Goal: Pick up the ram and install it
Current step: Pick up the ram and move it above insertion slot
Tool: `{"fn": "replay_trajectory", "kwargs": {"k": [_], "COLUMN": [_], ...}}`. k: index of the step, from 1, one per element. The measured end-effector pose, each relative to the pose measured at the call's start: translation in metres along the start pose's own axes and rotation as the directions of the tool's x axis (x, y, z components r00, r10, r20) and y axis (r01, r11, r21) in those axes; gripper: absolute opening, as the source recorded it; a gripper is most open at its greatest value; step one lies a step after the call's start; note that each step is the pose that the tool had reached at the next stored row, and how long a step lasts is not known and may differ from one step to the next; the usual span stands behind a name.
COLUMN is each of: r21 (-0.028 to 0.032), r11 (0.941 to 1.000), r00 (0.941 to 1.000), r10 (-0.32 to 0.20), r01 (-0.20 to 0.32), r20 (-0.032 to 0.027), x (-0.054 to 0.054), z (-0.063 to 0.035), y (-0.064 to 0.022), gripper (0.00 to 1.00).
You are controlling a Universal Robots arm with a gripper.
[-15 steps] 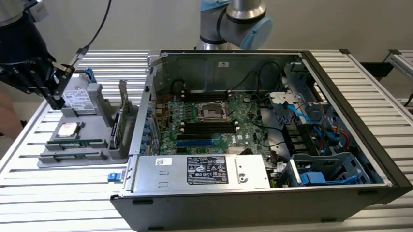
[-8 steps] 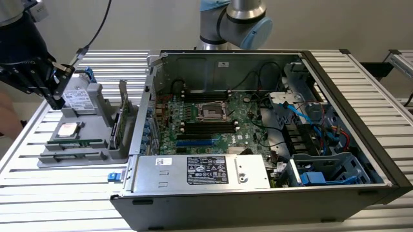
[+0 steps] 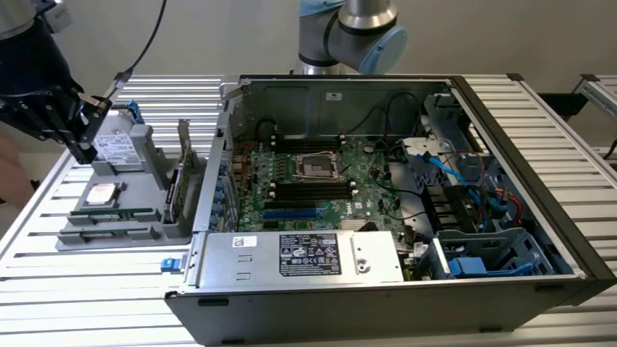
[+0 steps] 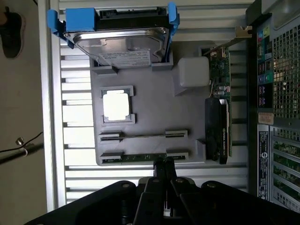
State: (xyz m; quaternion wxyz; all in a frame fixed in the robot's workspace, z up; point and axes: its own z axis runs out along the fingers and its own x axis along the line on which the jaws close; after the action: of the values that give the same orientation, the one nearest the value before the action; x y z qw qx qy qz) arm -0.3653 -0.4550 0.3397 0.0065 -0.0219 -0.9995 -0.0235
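The ram (image 3: pixel 121 214) is a narrow green stick lying on edge in a slot near the front of the grey holder (image 3: pixel 144 181). In the wrist view the ram (image 4: pixel 133 157) runs along the holder's edge slot. My gripper (image 3: pixel 83 150) hangs above the holder's near end, high over the ram slots, clear of the ram. In the wrist view the gripper (image 4: pixel 164 165) has its two black fingers pressed together with nothing between them. The open computer case (image 3: pixel 540 144) lies to the exterior view's right, with black memory slots (image 3: pixel 311 191) on its green motherboard.
The holder (image 4: pixel 154 112) also carries a silver hard drive in a blue frame (image 4: pixel 119 42), a square silver processor (image 4: pixel 116 104) and an upright expansion card (image 4: pixel 220 117). A cable (image 3: pixel 144 43) hangs behind the gripper. The table (image 3: pixel 87 289) is slatted aluminium.
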Motion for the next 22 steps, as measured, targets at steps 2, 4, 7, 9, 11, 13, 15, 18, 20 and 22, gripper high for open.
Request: {"fn": "replay_trajectory", "kwargs": {"k": [2, 4, 7, 9, 11, 13, 15, 18, 20, 22], "r21": [-0.0016, -0.0012, -0.0013, -0.0012, -0.0011, -0.0011, -0.002, -0.004, -0.0054, -0.0068], "r11": [0.9999, 0.9986, 0.9941, 0.9896, 0.9838, 0.9765, 0.968, 0.953, 0.9412, 0.9286], "r00": [0.9999, 0.9986, 0.9941, 0.9896, 0.9838, 0.9765, 0.9679, 0.9529, 0.941, 0.9285], "r10": [-0.017, -0.053, -0.108, -0.144, -0.179, -0.216, -0.251, -0.303, -0.338, -0.371], "r01": [0.017, 0.053, 0.108, 0.144, 0.179, 0.216, 0.251, 0.303, 0.338, 0.371], "r20": [0.0004, -0.0017, -0.0042, -0.006, -0.0077, -0.0094, -0.011, -0.0132, -0.0146, -0.016], "x": [0.0019, 0.0019, 0.0019, 0.0019, 0.0019, 0.0019, 0.0019, 0.0019, 0.0018, 0.0019], "z": [0.0015, 0.0019, 0.003, 0.0037, 0.0043, 0.005, 0.0058, 0.007, 0.0078, 0.0086], "y": [-0.0001, -0.0001, -0.0002, -0.0002, -0.0003, -0.0003, -0.0004, -0.0004, -0.0004, -0.0005], "gripper": [0.1, 0.1, 0.1, 0.1, 0.1, 0.1, 0.1, 0.1, 0.1, 0.1]}}
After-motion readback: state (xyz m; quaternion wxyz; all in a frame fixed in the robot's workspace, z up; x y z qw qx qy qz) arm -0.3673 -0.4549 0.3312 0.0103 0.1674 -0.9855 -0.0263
